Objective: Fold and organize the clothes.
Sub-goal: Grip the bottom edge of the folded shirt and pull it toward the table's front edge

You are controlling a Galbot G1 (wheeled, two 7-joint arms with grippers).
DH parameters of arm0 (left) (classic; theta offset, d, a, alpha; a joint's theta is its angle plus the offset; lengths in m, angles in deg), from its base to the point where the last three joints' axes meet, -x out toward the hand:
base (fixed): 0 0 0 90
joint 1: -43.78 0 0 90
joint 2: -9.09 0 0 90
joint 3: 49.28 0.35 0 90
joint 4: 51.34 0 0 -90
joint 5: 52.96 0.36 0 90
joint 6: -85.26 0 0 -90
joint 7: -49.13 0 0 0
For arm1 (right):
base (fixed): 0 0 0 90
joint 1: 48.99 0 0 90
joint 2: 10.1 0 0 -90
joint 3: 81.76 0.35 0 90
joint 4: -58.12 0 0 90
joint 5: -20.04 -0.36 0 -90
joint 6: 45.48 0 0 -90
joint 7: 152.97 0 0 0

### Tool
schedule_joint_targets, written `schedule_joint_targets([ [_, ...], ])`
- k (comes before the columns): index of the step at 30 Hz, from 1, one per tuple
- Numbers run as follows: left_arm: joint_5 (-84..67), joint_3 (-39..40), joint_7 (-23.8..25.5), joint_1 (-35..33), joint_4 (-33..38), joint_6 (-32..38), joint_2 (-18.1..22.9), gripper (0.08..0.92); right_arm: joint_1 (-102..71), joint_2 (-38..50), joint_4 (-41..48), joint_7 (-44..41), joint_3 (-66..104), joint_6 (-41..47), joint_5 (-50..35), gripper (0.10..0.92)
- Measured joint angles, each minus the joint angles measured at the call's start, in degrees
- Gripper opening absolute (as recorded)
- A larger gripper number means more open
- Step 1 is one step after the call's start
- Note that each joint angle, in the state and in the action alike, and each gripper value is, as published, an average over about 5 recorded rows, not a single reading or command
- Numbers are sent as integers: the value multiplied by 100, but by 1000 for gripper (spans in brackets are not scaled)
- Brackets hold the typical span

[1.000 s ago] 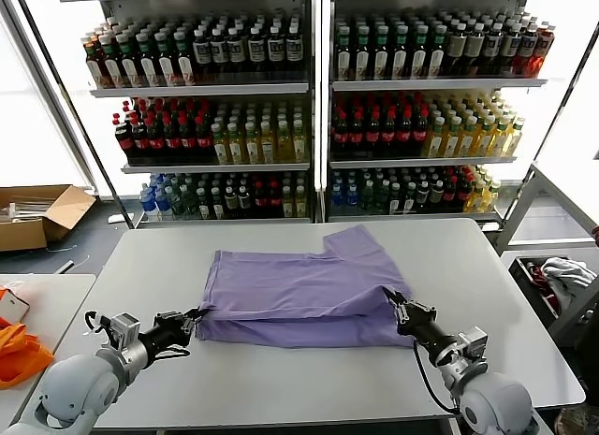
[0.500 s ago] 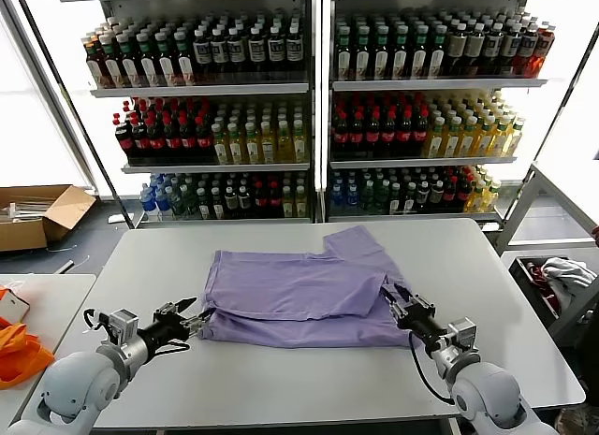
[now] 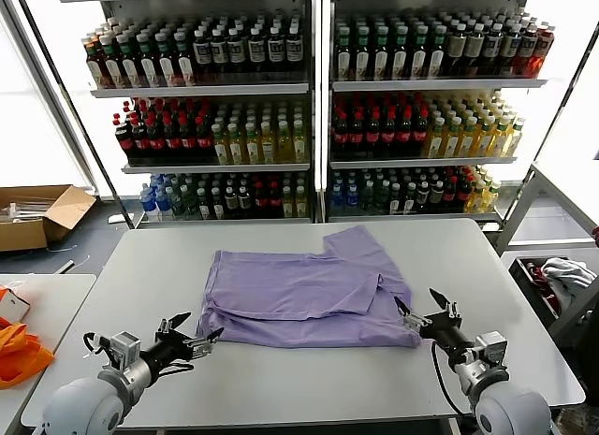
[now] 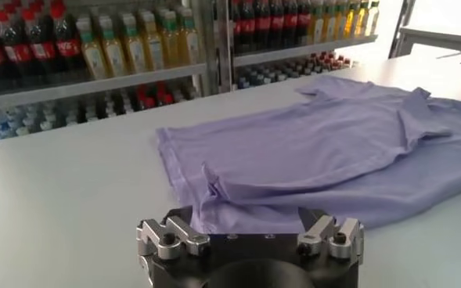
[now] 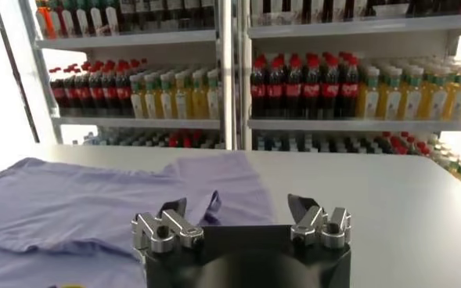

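The lavender T-shirt (image 3: 304, 299) lies folded mid-worktop (image 3: 281, 379). The left hand (image 3: 192, 334) at its 8 o'clock corner and the right hand (image 3: 429, 309) at 4 o'clock are both spread, holding nothing.

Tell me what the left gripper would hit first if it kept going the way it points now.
Most likely the near left corner of the folded lavender T-shirt. The left gripper, open, aims across the table at that hem; its wrist view shows the fabric right ahead, though the gap is unclear.
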Motion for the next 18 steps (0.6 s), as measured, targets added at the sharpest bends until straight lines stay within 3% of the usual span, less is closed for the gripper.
schedule_joint_targets([
  [11, -203, 155, -482, 178, -262, 154, 345, 823, -138, -152, -29, 163, -200, 209, 86, 811],
  [18, -505, 248, -873, 371, -542, 280, 515, 803, -81, -244, 27, 217, -406, 273, 112, 628],
])
